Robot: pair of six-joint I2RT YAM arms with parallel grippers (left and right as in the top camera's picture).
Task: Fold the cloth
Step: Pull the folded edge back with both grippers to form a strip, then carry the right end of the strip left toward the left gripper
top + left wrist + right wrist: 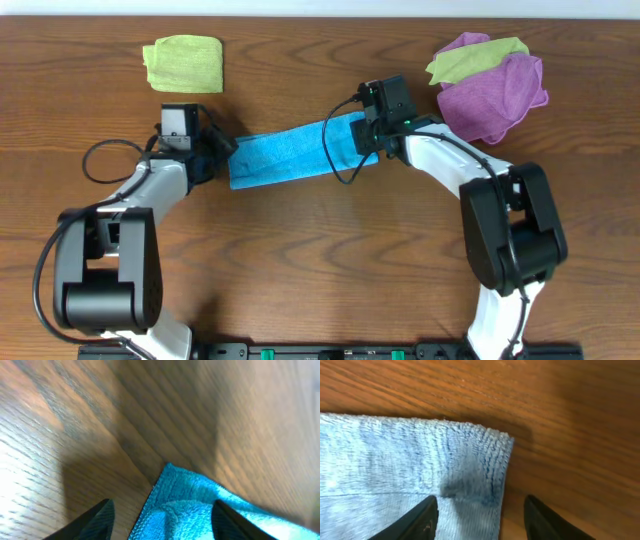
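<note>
The sky-blue cloth (285,155) lies as a long folded strip across the middle of the table, tilted up to the right. My left gripper (222,155) is open at its left end; in the left wrist view its fingers (162,522) straddle the cloth's corner (190,505). My right gripper (365,140) is open at the right end; in the right wrist view its fingers (480,517) straddle the cloth's edge (470,460). No white tag shows.
A yellow-green cloth (184,63) lies at the back left. A purple cloth (495,95) with another yellow-green cloth (475,58) on it lies bunched at the back right, close to my right arm.
</note>
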